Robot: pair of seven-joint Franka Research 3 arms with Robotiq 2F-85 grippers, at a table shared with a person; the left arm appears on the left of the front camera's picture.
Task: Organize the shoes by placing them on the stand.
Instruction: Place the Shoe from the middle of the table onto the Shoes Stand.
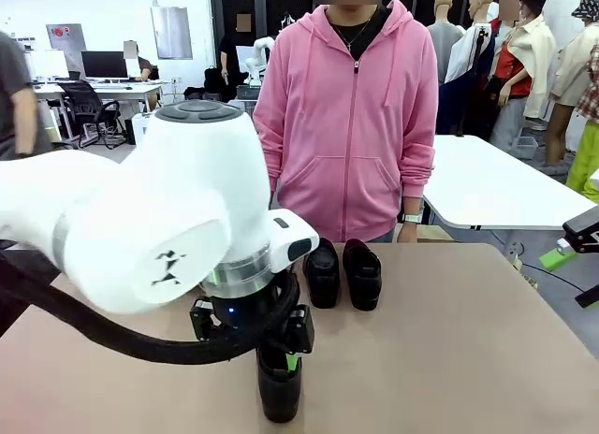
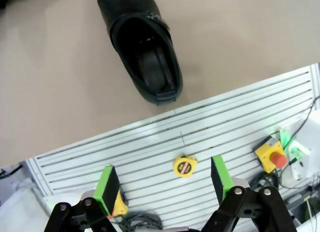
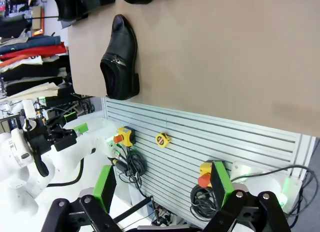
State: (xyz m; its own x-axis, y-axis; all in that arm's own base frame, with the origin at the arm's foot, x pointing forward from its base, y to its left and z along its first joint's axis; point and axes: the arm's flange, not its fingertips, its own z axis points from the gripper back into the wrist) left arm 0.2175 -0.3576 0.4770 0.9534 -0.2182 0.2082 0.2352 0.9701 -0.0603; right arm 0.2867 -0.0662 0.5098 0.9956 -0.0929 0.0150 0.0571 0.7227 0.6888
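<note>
One black shiny shoe [image 1: 279, 397] lies near the table's front edge, heel toward the edge; it also appears as shoe [image 2: 145, 52] and shoe [image 3: 120, 59]. My left gripper [image 1: 278, 362] hangs just above it. In the left wrist view the left gripper [image 2: 164, 184] is open, with nothing between its green pads, and the shoe lies ahead of them. Two more shoes [image 1: 343, 273] stand side by side at the far edge in front of the person. My right gripper [image 3: 163, 184] is open and empty, out past the table's right side [image 1: 573, 245]. The stand is out of view.
A person in a pink hoodie [image 1: 351, 125] stands at the far side, hands down. Below the tan tabletop's [image 1: 468, 359] front edge runs a slatted metal panel [image 2: 225, 122] holding a yellow tape measure [image 2: 184, 167] and an emergency stop button [image 2: 272, 157]. Cables hang there.
</note>
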